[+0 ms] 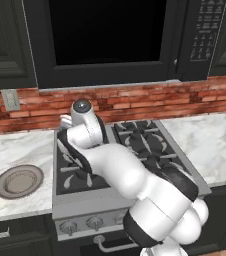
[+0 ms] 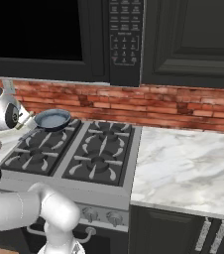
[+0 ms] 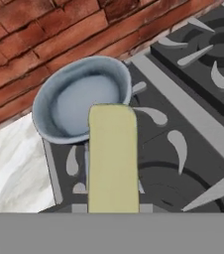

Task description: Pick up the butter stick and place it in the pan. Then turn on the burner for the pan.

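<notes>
The pan (image 3: 79, 101), grey-blue inside with a dark rim, sits on the stove's rear left burner against the brick wall, also seen as the pan (image 2: 52, 119). In the hand view the pale yellow butter stick (image 3: 113, 161) rises from the bottom edge, and its far end overlaps the pan's near rim. My gripper (image 2: 26, 119) hangs just left of the pan, above the stove's left side, shut on the butter stick. Its fingertips are hidden in the hand view. My white hand (image 1: 83, 121) hovers over the rear left of the stove.
A flat beige-grey plate (image 1: 19, 181) lies on the marble counter left of the stove. Burner knobs (image 1: 68, 228) line the stove's front panel. A microwave (image 2: 125, 34) hangs above the stove. Marble counter (image 2: 188, 163) stretches to the right.
</notes>
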### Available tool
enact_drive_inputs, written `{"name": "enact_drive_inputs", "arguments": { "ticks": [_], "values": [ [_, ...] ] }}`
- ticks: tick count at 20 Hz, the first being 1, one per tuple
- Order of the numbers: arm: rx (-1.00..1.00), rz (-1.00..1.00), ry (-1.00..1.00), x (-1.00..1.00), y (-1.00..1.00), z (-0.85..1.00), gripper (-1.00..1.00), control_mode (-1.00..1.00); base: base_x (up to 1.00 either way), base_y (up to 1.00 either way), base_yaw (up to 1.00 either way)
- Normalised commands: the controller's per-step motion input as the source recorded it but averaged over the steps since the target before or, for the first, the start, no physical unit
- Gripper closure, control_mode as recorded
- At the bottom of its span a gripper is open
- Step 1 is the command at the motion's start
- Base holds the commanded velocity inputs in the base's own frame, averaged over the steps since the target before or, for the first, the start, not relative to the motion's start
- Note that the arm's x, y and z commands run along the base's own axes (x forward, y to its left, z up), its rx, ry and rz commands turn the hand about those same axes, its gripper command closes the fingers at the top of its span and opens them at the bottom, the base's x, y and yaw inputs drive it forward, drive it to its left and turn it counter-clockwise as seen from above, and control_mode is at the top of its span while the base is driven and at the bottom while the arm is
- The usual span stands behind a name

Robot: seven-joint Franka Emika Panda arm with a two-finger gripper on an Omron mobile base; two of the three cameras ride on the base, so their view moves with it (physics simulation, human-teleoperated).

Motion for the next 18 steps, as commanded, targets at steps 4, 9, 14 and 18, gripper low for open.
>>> {"name": "enact_drive_inputs", "arguments": {
  "ticks": [4, 9, 14, 18],
  "values": [
    [0.05, 0.00, 0.00, 0.41, -0.40, 0.00, 1.00, -1.00, 0.00, 0.00, 0.00],
    [0.00, 0.00, 0.01, 0.42, -0.08, 0.00, 1.00, -1.00, 0.00, 0.00, 0.00],
    [0.00, -0.01, 0.00, 0.42, 0.00, 0.00, 1.00, -1.00, 0.00, 0.00, 0.00],
    [0.00, -0.02, 0.00, 0.38, 0.00, 0.00, 1.00, -1.00, 0.00, 0.00, 0.00]
  ]
}}
